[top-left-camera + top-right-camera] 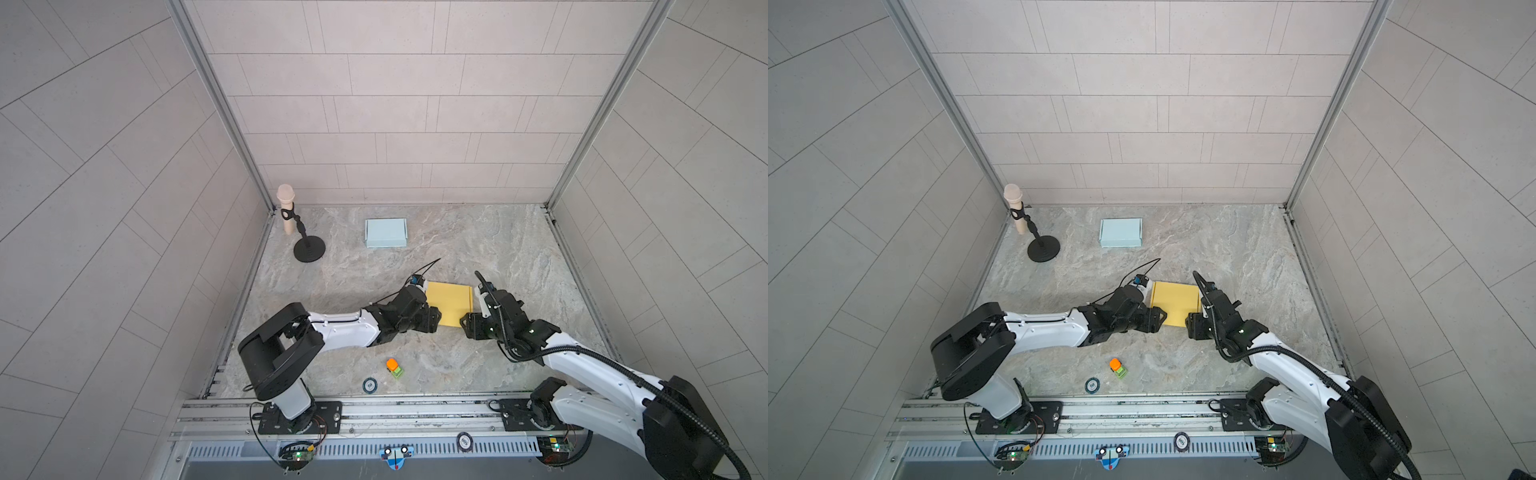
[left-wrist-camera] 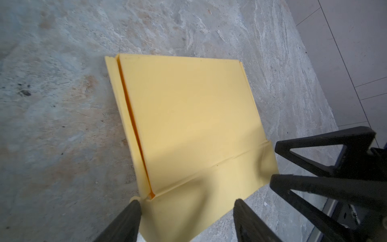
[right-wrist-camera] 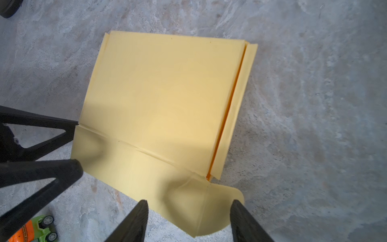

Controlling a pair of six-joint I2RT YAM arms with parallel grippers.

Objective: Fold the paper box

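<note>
The paper box (image 1: 451,303) (image 1: 1177,301) is folded up into a low yellow box lying at the middle of the marble table, with its wide lid panel folded over it (image 2: 129,125) (image 3: 234,109). Its near end flap (image 2: 188,205) (image 3: 146,174) is bowed up between creases. My left gripper (image 1: 436,318) (image 1: 1158,320) (image 2: 187,206) is open at the box's near left corner, with its fingers astride that flap. My right gripper (image 1: 464,322) (image 1: 1190,322) (image 3: 189,204) stands open at the near right corner, astride the flap's rounded tab (image 3: 226,199). Each wrist view shows the opposite gripper, with spread fingers, at the flap's far end.
A folded light blue box (image 1: 385,232) lies at the back. At the back left, a beige microphone (image 1: 286,205) stands on a black stand (image 1: 309,249). An orange and green toy truck (image 1: 395,368) (image 3: 35,230) and a round disc (image 1: 370,385) lie near the front edge.
</note>
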